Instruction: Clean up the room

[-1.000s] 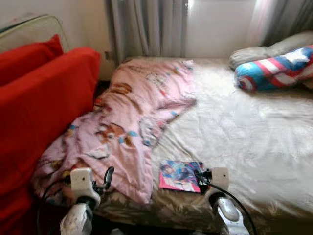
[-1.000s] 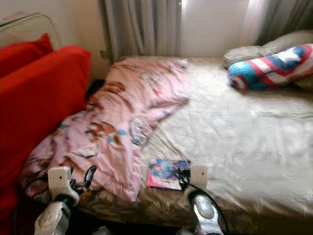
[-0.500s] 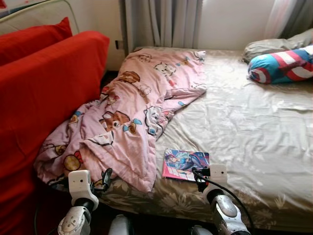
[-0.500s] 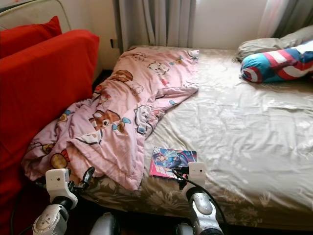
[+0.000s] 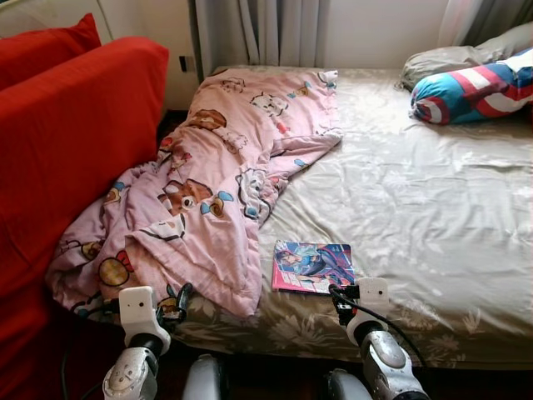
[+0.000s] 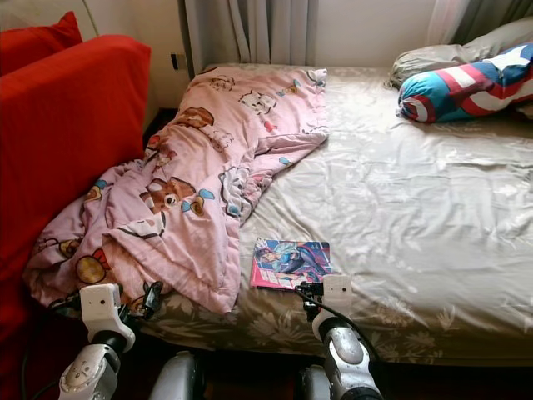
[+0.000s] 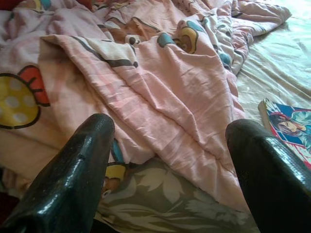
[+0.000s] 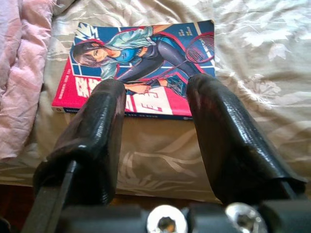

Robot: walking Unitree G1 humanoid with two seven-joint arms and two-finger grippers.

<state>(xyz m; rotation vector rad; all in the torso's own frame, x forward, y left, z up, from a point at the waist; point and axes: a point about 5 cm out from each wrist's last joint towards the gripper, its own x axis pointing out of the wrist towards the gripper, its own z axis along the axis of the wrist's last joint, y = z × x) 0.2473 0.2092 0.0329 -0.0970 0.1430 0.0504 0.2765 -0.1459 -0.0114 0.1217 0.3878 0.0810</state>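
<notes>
Red sofa (image 5: 75, 142) flanks the bed (image 5: 433, 208); grey curtains (image 5: 258, 33) hang behind.

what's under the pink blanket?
Under the blanket at its near edge, the floral bedsheet shows. Its left side drapes off the bed toward the red sofa. Anything beneath its folds is covered and can't be told. The book lies beside it, uncovered.

Bare bed (image 5: 433, 208) sheet lies open around the book (image 5: 313, 267), except the pink blanket (image 5: 216, 192) just beside it.
</notes>
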